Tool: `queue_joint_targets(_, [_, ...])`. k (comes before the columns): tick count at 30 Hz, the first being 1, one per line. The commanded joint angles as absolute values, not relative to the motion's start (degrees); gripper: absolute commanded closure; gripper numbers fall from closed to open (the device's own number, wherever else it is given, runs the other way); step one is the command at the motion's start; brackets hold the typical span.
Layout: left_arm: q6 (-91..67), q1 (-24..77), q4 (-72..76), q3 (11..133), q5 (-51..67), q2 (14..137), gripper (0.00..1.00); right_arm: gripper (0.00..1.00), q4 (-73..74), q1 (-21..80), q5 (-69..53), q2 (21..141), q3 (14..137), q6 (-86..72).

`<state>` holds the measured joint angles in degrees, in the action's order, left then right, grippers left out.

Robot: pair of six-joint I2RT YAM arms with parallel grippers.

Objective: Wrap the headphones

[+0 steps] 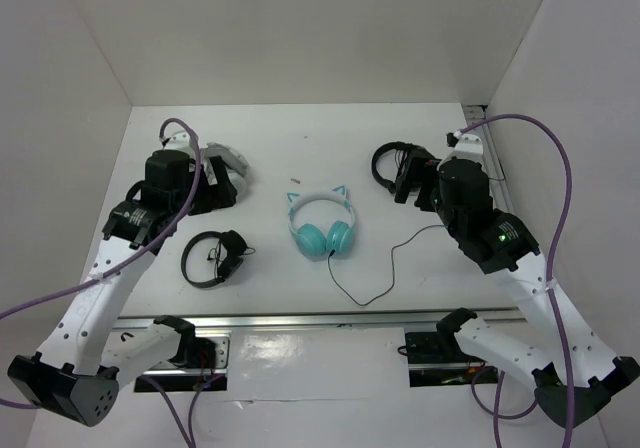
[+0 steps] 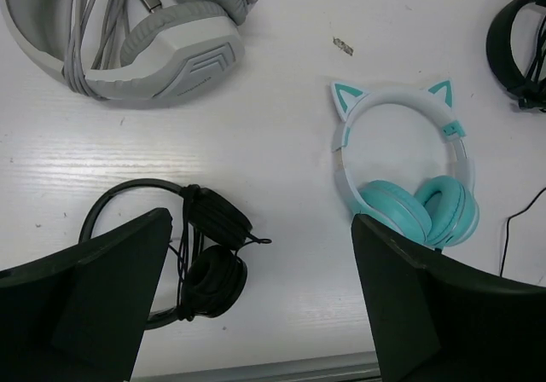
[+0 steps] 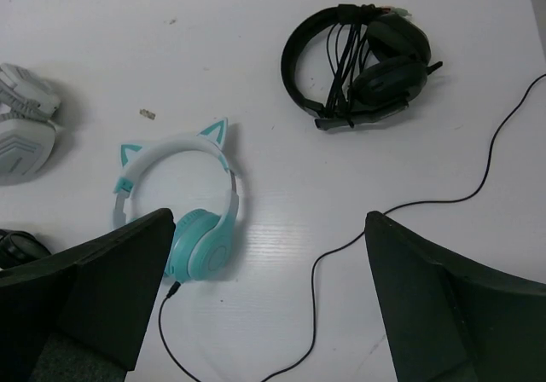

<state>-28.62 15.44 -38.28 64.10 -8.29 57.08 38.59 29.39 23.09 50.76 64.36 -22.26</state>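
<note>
Headphones (image 3: pixel 205 239) teal, white headband, black cable (image 3: pixel 313 305). Headset (image 2: pixel 171 49) at 10 o'clock grey-white. Table (image 2: pixel 256 135) white.

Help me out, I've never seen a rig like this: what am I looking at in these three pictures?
Two robot arms stand at the near edge of a white table. One picture looks down from above; the other two come from cameras on each wrist, so the dark shapes at the bottom are each gripper's own fingers. The left gripper and right gripper are open and hold nothing. On the table lie teal cat-ear headphones with a black cable, one black pair, another black pair, and a grey-white headset.
</note>
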Motion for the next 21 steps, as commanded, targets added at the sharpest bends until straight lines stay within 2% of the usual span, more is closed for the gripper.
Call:
queue_joint_targets(1, [-27.77,15.12,-35.95,64.07,-7.29,55.99,0.0,0.0,37.44,29.79,24.69,50.71,65.04,-22.85])
queue_joint_targets(9, [-25.06,16.96,-30.32,65.64,10.77,63.35,0.0,0.0,32.36,29.79,21.45,49.22,58.72,-22.24])
queue_joint_targets(12, [-20.68,19.76,-29.87,71.87,14.49,72.66,0.0,0.0,30.51,29.79,19.08,50.44,57.05,-22.24])
queue_joint_targets(17, [-11.18,27.59,-29.0,90.67,16.09,93.2,0.0,0.0,26.46,29.79,15.21,51.06,53.71,-22.76])
queue_joint_targets(21, [-3.26,29.09,-29.0,99.4,16.78,103.33,0.0,0.0,26.98,30.32,13.18,51.06,53.0,-22.76])
